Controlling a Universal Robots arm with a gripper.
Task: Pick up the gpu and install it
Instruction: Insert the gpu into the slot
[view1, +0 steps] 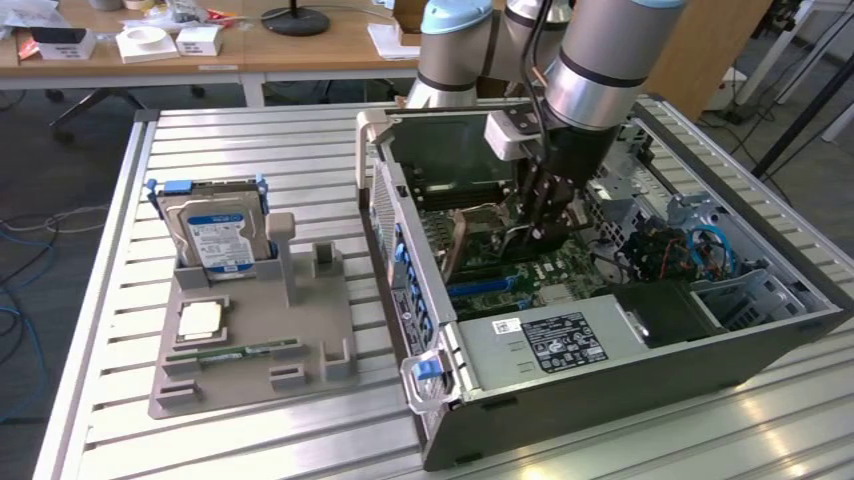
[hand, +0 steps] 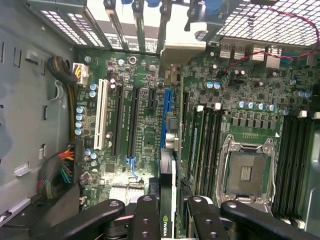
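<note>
Clamping the gpu (hand: 164, 222) edge-on between its fingers (hand: 146, 215), the gripper (hand: 172, 201) hangs inside the open computer case (view1: 641, 390) (a green logo shows on the card's edge). Just beyond the fingertips, the card sits in line with the motherboard's (hand: 145, 145) blue slot (hand: 163, 117); whether they touch I cannot tell. Well apart from the gripper, outside the case, a hard drive (view1: 220, 235) stands in a grey holder (view1: 247, 385).

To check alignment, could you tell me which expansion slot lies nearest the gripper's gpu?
The blue slot, in line with the gpu; the others are black or white.
</note>
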